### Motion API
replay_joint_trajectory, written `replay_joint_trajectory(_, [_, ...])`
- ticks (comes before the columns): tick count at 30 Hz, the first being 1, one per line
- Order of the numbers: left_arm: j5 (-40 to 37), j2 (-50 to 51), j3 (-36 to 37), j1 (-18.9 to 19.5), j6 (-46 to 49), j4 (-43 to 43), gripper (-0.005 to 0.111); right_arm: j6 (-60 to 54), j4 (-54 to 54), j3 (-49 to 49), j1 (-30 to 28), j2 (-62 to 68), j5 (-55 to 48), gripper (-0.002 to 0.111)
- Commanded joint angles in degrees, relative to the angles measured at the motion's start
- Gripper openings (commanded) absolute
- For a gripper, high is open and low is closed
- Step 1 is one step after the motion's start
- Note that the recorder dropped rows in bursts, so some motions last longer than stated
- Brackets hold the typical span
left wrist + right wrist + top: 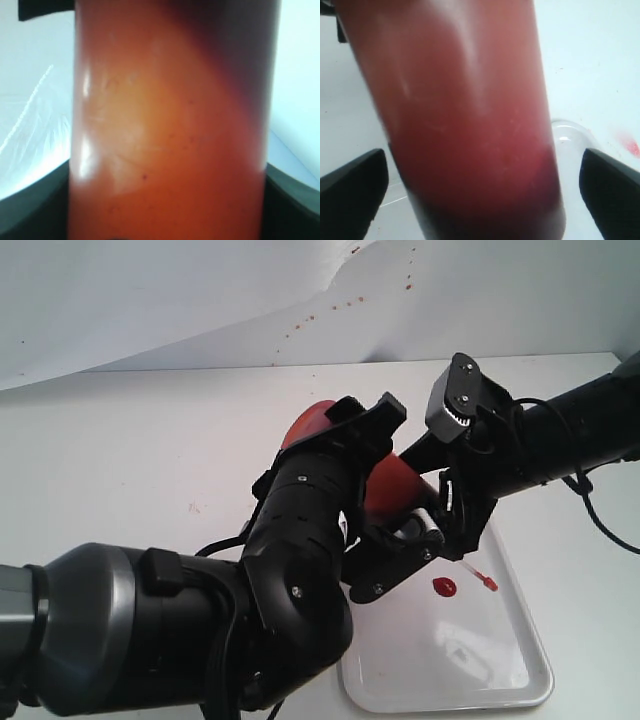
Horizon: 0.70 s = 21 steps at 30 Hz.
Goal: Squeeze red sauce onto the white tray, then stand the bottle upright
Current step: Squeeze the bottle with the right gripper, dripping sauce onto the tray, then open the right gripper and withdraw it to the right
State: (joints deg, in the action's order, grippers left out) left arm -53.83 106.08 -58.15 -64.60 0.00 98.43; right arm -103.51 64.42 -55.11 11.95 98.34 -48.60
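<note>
The red-tinted bottle point(392, 485) hangs tilted over the white tray point(480, 660), base up toward the back left and nozzle end down toward the tray. My left gripper point(380, 495) is shut on its body; in the left wrist view the bottle point(170, 125) fills the picture between the dark fingers point(35, 200). My right gripper point(442, 498) stands open around the bottle's lower part. There the bottle point(470, 130) sits between the fingers point(612, 192) with a gap. A round blob of red sauce point(443, 587) lies on the tray, and the tiny red cap point(490, 583) shows beside it.
The tray's rounded corner point(570, 129) shows behind the bottle. A faint pink smudge point(630, 146) marks the white table beside it. Small red specks point(330, 310) dot the white backdrop. My bulky left arm point(200, 630) fills the front left and hides the tray's left part.
</note>
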Motion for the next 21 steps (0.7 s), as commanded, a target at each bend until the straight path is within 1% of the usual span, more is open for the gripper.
replay_joint_trajectory(1, [-2.8, -0.7, -0.7, 0.0, -1.4, 1.5, 0.000, 1.2, -1.1, -0.1, 0.0, -1.9, -0.1, 0.095])
replay_joint_trajectory(5, [-3.1, -0.7, -0.7, 0.0, -1.6, 1.5, 0.000, 2.3, -4.0, -0.1, 0.0, -5.2, -0.1, 0.095])
replay_joint_trajectory(13, [-3.2, -0.7, -0.7, 0.0, -1.6, 1.5, 0.000, 8.1, -15.2, 0.0, 0.0, -9.4, 0.2, 0.095])
replay_joint_trajectory(21, [-3.2, -0.7, -0.7, 0.0, -1.6, 1.5, 0.000, 15.3, -15.7, 0.0, 0.0, -9.5, 0.2, 0.095])
